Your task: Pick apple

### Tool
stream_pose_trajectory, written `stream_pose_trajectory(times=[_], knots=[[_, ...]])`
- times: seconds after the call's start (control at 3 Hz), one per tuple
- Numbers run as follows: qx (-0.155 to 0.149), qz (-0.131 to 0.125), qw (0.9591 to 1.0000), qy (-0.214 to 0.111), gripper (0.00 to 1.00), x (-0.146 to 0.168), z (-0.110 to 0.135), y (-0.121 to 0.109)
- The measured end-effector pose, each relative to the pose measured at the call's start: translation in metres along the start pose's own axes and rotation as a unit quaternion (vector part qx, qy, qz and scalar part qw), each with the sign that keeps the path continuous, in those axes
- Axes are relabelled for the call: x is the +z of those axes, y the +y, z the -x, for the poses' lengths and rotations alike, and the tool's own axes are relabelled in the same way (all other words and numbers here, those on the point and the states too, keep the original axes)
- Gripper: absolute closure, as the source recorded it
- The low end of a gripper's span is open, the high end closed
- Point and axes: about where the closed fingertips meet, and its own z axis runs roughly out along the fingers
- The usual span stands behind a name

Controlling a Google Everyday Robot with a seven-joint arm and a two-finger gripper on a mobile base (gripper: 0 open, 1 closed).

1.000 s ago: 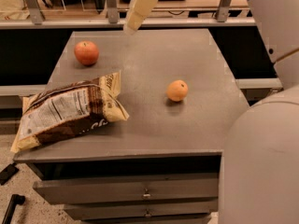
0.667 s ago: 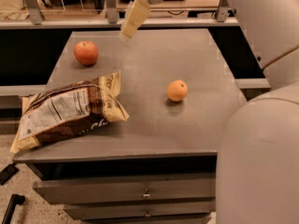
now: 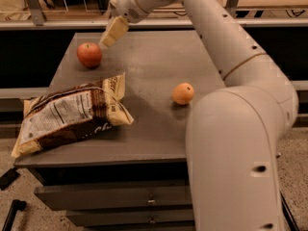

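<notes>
Gripper: the pale gripper (image 3: 107, 40) slants down and to the picture's left above the far corner of the table (image 3: 159, 57).
Jaws: whether they are spread or pressed together cannot be told.
Change: over the last second the gripper has swung down and toward the picture's left, closing on the apple.
Apple: the reddish apple (image 3: 89, 55) sits unmoved, near the jaws, just below and left of them, not touching.
Other items: the orange fruit (image 3: 183, 93) lies well apart from the jaws, to their right and nearer the camera; the chip bag (image 3: 72, 114) lies nearer still.
Meaning: the approach looks almost done; the final descent and the grasp remain.
</notes>
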Motion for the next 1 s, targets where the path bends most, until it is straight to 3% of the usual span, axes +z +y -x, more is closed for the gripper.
stream_pose_trajectory(times=[0.33, 0.67, 1.0], knots=[[0.007, 0.005, 0.9999, -0.008, 0.00, 0.016, -0.006, -0.004], [0.031, 0.031, 0.9982, -0.040, 0.00, 0.025, -0.008, 0.007], [0.069, 0.078, 0.9890, -0.105, 0.00, 0.048, -0.001, 0.030]])
